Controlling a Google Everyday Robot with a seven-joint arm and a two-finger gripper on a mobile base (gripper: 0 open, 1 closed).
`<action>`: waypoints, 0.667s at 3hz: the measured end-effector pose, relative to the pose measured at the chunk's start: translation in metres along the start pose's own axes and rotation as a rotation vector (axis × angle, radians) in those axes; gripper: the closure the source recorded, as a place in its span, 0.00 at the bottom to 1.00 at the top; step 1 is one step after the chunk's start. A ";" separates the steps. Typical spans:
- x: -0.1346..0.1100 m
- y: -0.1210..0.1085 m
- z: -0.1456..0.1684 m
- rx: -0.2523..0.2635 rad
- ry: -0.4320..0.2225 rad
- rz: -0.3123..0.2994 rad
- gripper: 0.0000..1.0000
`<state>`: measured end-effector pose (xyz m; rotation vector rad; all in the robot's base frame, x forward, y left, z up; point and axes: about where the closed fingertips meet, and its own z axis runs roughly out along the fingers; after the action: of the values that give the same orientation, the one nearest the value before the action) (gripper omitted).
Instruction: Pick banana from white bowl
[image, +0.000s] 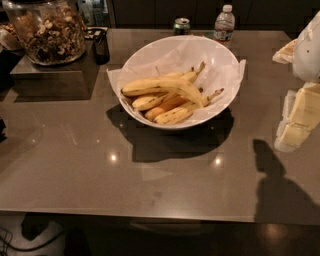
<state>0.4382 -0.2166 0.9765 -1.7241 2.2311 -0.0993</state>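
Your gripper (299, 120) hangs at the right edge, cut off by the frame and well apart from the bowl (172, 125). It's open. The banana (165, 86) lies topmost in the bowl, partly hiding the other bananas (172, 116).

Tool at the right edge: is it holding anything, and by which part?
Nothing is held. The tool hangs at the right edge, apart from the white bowl; the banana lies in it atop the other bananas.
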 end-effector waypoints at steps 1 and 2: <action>0.000 0.000 0.000 0.000 0.000 0.000 0.00; -0.010 -0.006 0.003 0.004 -0.020 -0.021 0.00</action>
<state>0.4462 -0.2087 0.9774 -1.7394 2.1975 -0.0909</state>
